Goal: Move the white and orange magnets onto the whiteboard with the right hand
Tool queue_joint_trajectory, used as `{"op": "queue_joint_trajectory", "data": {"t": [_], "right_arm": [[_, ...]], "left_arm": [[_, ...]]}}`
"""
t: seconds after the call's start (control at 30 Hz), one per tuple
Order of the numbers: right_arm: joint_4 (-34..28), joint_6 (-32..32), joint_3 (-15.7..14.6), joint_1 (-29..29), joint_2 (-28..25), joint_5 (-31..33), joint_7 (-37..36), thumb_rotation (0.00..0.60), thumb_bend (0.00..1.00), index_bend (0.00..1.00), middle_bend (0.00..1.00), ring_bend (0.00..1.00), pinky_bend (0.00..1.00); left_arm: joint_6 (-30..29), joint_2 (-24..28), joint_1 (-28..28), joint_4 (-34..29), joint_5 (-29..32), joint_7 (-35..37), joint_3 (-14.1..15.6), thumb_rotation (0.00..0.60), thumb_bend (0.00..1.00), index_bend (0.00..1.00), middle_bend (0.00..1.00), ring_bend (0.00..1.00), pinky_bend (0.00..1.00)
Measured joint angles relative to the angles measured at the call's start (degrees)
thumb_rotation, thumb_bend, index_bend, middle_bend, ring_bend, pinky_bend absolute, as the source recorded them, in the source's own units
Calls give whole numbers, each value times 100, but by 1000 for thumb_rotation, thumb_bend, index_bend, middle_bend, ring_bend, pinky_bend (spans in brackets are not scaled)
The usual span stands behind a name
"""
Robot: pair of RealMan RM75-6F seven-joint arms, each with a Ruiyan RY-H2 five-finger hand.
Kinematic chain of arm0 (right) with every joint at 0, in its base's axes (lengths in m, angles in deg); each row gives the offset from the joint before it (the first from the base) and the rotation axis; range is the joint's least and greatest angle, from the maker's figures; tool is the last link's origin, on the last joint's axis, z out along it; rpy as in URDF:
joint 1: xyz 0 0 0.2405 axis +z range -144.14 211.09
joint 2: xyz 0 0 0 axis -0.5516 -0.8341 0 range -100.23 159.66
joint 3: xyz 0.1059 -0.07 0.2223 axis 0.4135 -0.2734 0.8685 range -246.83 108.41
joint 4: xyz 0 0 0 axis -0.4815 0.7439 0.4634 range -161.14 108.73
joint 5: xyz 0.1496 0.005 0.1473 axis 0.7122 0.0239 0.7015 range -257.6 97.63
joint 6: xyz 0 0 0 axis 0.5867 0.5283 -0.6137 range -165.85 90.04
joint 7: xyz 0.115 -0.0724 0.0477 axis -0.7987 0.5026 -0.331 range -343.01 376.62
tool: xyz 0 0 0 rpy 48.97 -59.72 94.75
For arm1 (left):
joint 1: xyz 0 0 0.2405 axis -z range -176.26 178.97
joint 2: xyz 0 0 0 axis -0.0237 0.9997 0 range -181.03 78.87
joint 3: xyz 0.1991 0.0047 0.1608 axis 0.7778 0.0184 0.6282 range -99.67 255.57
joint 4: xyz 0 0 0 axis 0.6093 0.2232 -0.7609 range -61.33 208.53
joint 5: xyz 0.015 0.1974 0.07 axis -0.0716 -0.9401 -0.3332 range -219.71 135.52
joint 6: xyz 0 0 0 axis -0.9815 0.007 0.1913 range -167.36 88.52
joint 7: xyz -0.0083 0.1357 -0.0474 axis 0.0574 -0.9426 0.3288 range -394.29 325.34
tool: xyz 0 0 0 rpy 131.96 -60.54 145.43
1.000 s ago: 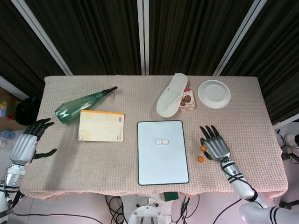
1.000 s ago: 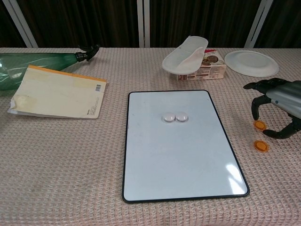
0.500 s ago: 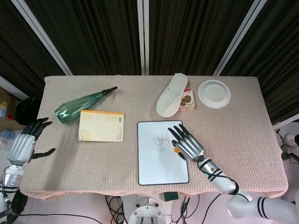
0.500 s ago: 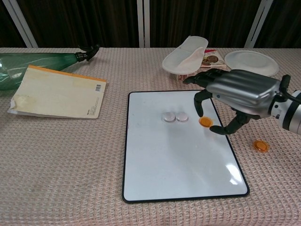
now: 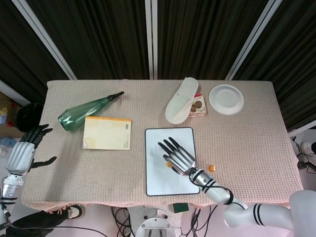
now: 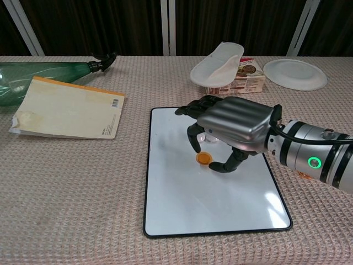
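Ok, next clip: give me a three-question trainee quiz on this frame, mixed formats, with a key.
1. True or false: the right hand is over the whiteboard.
2. Where is the second orange magnet? A) on the cloth right of the board B) on the plate C) on the notebook
3. Fill in: an orange magnet is held just over the board by the hand's ____.

Key: 1 true; 2 A; 3 fingers

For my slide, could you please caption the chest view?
Right hand holding an orange magnet just over the whiteboard.
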Motion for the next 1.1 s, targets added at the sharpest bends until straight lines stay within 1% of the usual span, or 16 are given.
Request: {"op": "queue_joint_trajectory", "data": {"t": [0.07, 0.2, 0.33, 0.43, 0.6, 0.7, 0.8, 0.83, 0.97, 1.1], "right_arm": [[38, 12, -16, 30, 45, -3, 0, 600, 321, 545, 0, 0, 0], [81, 45, -42, 75, 84, 22, -24, 600, 288, 429, 0, 0, 0], [55, 50, -70, 91, 56, 26, -57, 600, 248, 347, 0, 0, 0], [5, -22, -84, 78, 16, -7, -98, 600, 244, 305, 0, 0, 0], [-214, -302, -142, -31, -211, -162, -172, 600, 244, 306, 0, 0, 0], [-380, -572, -229, -201, -511, -265, -251, 600, 244, 339, 0, 0, 0], [-499, -828, -344, -441, -890, -285, -358, 600, 244, 360, 0, 0, 0], [-526, -926, -425, -578, -1077, -274, -445, 600, 244, 361, 0, 0, 0], [-459, -1046, -637, -897, -1412, -158, -702, 600, 243, 363, 0, 0, 0], [-279, -1090, -743, -1091, -1518, -1, -896, 600, 244, 376, 0, 0, 0]], "left_arm": [[3, -1, -5, 7, 7, 7, -1, 600, 109, 171, 108, 96, 150], [10, -9, -11, 27, 15, 21, -2, 600, 108, 171, 108, 96, 150], [22, -14, -9, 43, 19, 24, -4, 600, 109, 171, 108, 95, 150], [17, -13, -9, 43, 11, 32, -4, 600, 109, 171, 108, 96, 150], [-18, -7, -29, 44, 6, 45, -5, 600, 108, 171, 108, 95, 150], [-29, 0, -31, 40, -11, 43, -1, 600, 108, 171, 108, 96, 150], [-38, 2, -24, 17, -38, 24, 2, 600, 108, 172, 108, 96, 150], [-41, 2, -21, 6, -48, 17, 4, 600, 108, 171, 108, 96, 150], [-82, -1, -19, -48, -94, -22, 12, 600, 108, 171, 108, 96, 150], [-63, -11, -12, -72, -118, -45, 33, 600, 108, 171, 108, 96, 150]]}}
